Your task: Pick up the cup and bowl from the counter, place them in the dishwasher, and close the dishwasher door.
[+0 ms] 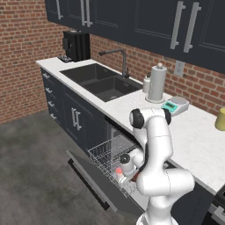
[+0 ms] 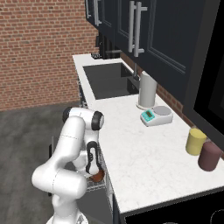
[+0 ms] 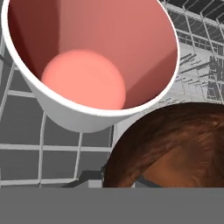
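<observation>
Hand view puts the cup (image 3: 87,57) upright on the dishwasher rack (image 3: 39,148) just ahead of the claw, bowl (image 3: 175,144) right beside it, probably mid-drop. Can't tell the claw's grip.

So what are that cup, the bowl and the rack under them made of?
Cup: likely matte plastic or ceramic, smooth white outside, pink inside. Bowl: looks like wood, brown streaky grain with a soft sheen. Rack: thin grey wire grid, probably coated metal.

One cup (image 3: 87,65), one bowl (image 3: 175,148), one wire rack (image 1: 107,156), two canisters (image 2: 196,141), one scale (image 2: 156,115), one paper-towel roll (image 1: 157,82), one faucet (image 1: 117,57).
</observation>
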Controlling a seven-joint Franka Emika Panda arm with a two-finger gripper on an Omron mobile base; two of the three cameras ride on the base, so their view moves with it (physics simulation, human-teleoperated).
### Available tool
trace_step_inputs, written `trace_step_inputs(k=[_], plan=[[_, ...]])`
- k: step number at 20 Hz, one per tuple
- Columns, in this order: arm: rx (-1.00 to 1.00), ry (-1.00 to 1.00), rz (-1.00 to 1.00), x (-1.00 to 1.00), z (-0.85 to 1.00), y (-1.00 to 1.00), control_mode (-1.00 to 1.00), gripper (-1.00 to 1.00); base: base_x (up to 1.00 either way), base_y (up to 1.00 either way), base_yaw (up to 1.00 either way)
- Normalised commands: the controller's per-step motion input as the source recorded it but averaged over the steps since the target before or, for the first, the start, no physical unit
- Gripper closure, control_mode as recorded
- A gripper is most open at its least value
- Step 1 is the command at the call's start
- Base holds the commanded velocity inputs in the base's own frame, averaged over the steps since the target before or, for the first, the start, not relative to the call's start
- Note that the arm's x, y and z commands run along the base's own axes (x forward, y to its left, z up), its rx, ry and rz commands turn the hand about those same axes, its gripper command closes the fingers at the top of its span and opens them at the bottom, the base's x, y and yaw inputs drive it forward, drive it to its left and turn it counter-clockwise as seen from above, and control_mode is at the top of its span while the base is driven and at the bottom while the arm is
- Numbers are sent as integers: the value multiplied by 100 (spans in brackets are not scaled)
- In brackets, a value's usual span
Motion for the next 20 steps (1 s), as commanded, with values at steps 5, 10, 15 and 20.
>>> trace_step_inputs(k=[5, 10, 15, 20], plan=[[0, -1, 0, 23, -46, 0, -100, 100, 0, 0, 0], [0, 0, 0, 3, -66, 0, -100, -100, 0, 0, 0], [0, 0, 0, 0, -47, 0, -100, -100, 0, 0, 0], [0, -7, 0, -8, -2, 1, -100, -100, 0, 0, 0]])
